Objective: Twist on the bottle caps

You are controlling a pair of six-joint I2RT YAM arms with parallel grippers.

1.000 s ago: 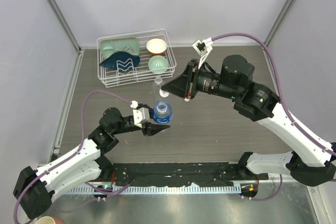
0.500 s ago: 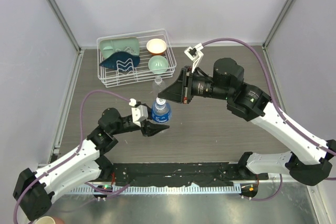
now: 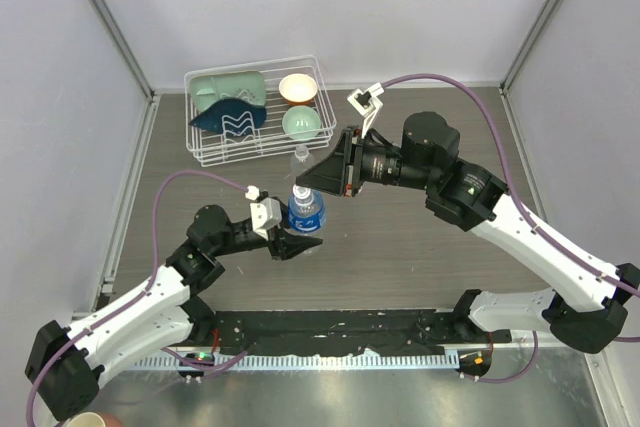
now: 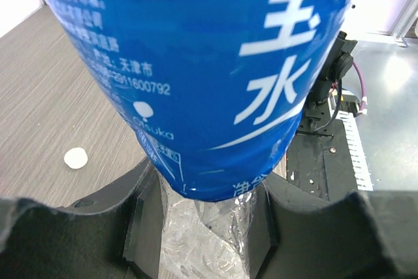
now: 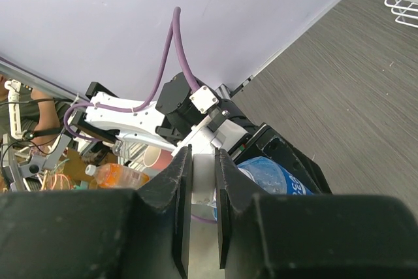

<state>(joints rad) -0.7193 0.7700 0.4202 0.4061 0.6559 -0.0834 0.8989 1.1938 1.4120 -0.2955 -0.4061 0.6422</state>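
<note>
The bottle [image 4: 204, 243] is clear, crinkled plastic with a glossy blue label [image 4: 196, 63]. The table [image 3: 420, 247] looks like matt grey wood. The basket [image 3: 268, 137] is white wire.

Blue-labelled bottle [image 4: 196, 63], white cap [image 4: 76, 157], white wire basket [image 3: 250, 150]

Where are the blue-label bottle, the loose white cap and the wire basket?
blue-label bottle [image 4: 196, 63], left wrist view, on its blue label.
loose white cap [image 4: 76, 157], left wrist view, on the cap's centre.
wire basket [image 3: 260, 150], top external view, on its front wall.
</note>
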